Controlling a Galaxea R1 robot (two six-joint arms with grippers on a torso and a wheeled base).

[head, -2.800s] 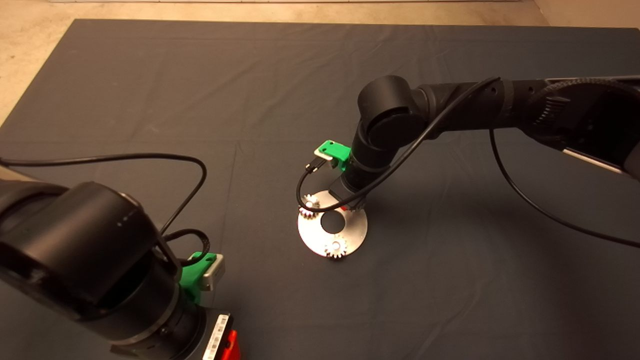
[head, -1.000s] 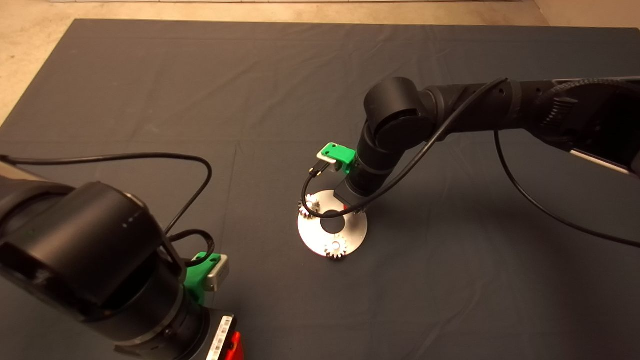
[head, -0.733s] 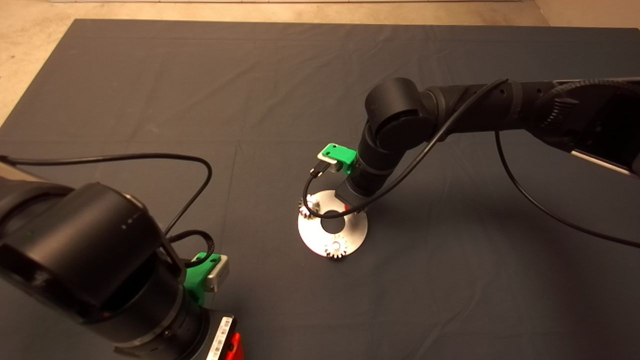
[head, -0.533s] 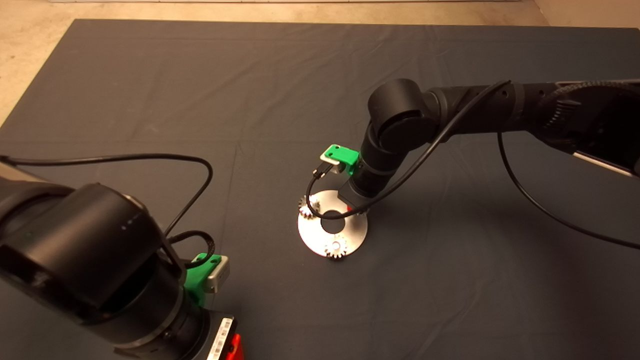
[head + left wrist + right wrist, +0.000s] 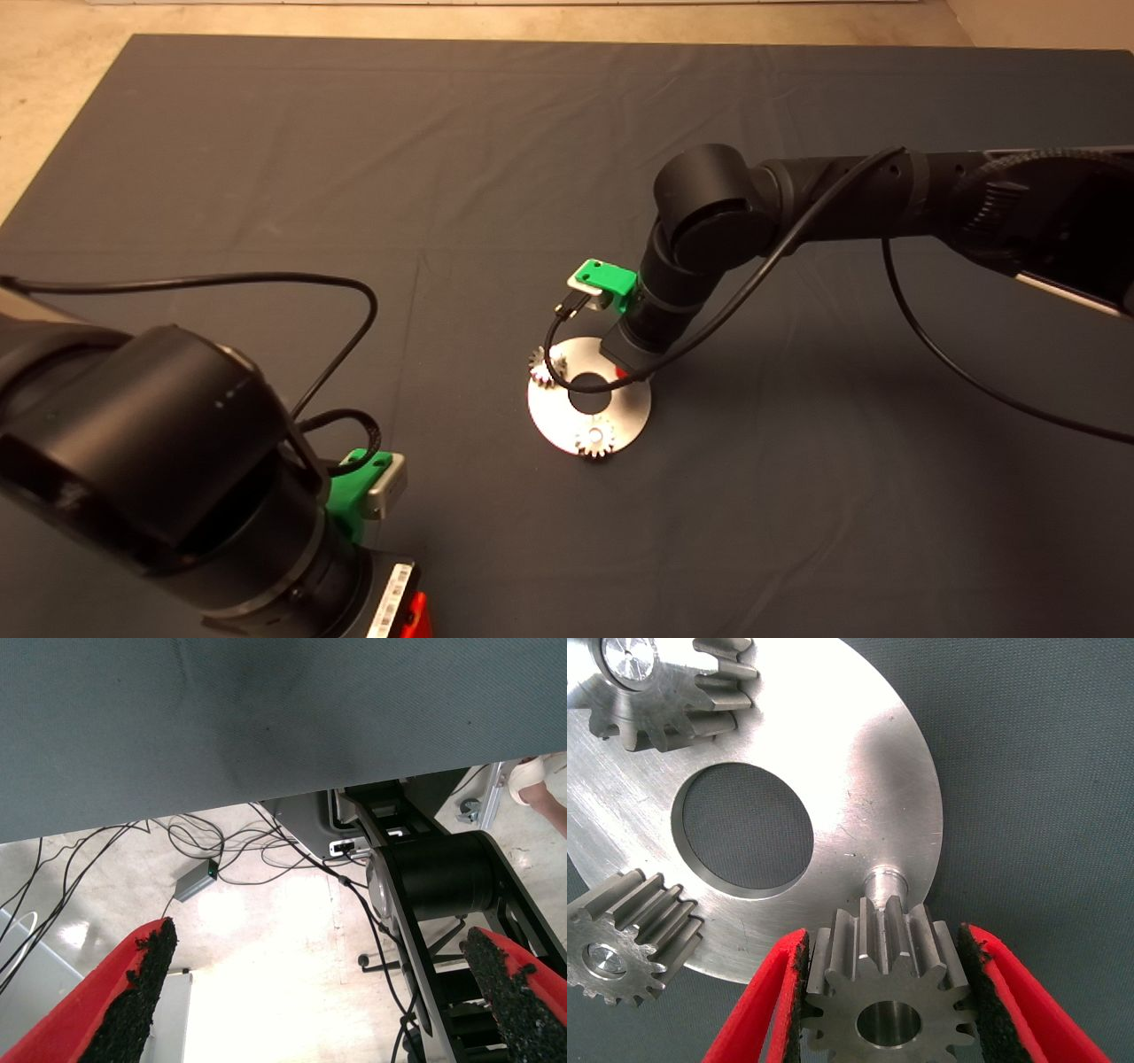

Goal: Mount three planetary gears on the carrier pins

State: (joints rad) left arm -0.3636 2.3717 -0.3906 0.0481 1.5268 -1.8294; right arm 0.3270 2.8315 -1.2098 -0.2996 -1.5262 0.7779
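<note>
Right pincer (image 5: 891, 992) clamps the third gear (image 5: 889, 992) by its toothed sides, hovering just beside the last bare pin (image 5: 883, 881) at the disc's (image 5: 873, 771) right rim, so you should centre the gear's bore over that pin and keep it level before lowering. Your right arm reaches in from the right with its wrist pointing steeply down over the disc. The other two gears (image 5: 594, 437) already sit on their pins, and the left pincer (image 5: 319, 992) waits spread wide and empty at the near left edge of the surface (image 5: 266, 133).

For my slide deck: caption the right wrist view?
Right gripper holds third planetary gear above the last bare carrier pin.
</note>
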